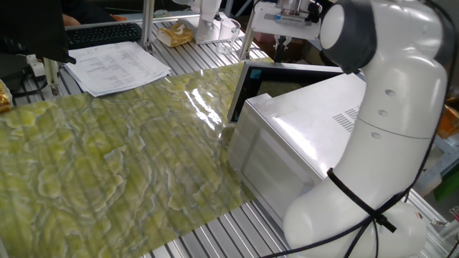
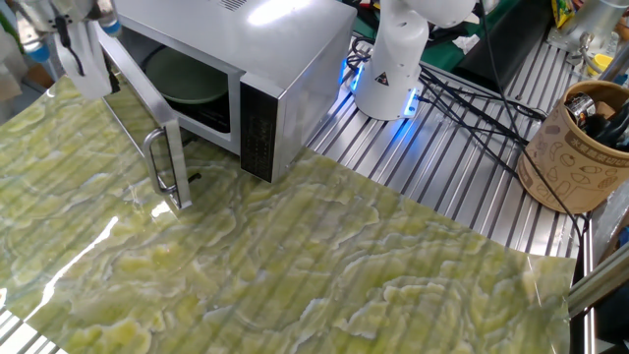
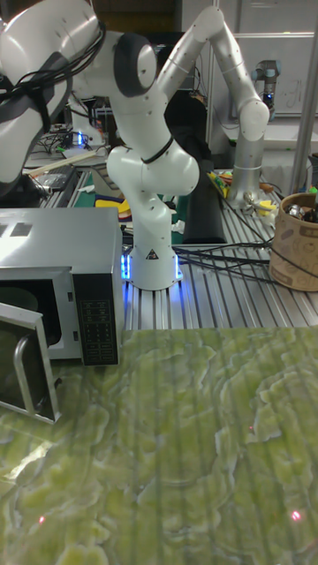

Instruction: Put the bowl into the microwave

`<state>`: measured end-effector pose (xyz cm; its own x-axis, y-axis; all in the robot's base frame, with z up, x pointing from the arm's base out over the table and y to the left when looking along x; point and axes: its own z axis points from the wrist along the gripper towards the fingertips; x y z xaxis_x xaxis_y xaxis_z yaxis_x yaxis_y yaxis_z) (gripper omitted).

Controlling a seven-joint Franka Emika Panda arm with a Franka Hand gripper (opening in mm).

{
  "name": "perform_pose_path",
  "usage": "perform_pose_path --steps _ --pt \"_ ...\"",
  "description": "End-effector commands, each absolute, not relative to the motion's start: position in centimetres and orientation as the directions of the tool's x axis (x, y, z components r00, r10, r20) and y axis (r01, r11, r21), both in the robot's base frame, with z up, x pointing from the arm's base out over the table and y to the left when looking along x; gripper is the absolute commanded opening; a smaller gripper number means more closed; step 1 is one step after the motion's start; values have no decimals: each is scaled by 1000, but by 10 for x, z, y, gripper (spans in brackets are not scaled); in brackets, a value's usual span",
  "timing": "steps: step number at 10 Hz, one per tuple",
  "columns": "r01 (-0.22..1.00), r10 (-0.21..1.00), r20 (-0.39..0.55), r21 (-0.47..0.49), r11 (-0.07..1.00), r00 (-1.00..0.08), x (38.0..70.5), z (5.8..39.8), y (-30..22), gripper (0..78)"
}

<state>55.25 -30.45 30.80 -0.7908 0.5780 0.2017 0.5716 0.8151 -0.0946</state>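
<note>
The pale green bowl [image 2: 187, 77] lies inside the silver microwave [image 2: 265, 59], on the floor of its cavity. The microwave door [image 2: 147, 118] stands wide open, its handle toward the mat. My gripper [image 2: 75, 47] hangs outside the microwave, just left of the door's top edge, apart from the bowl. Its fingers are shut with nothing between them. From the rear side, the microwave [image 1: 301, 136] shows its vented top, and my gripper [image 1: 281, 46] is above the far end of the open door [image 1: 240, 89]. In the tall fixed view the microwave [image 3: 66, 291] sits at the left with my gripper out of frame.
A green marbled mat [image 2: 295, 265] covers the table in front of the microwave. The robot base [image 2: 393, 59] stands right behind the microwave, with black cables beside it. A brown paper cup of tools [image 2: 575, 147] is at the right. Papers [image 1: 118, 64] and a keyboard lie beyond the mat.
</note>
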Motion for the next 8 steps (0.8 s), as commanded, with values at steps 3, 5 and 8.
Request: perform_pose_path --steps 3,5,8 --pt "567 575 197 -99 817 -794 541 312 -295 12" --pt "569 577 194 -100 816 -794 536 312 -292 12" --pt "565 574 189 -106 818 -797 516 305 -285 12"
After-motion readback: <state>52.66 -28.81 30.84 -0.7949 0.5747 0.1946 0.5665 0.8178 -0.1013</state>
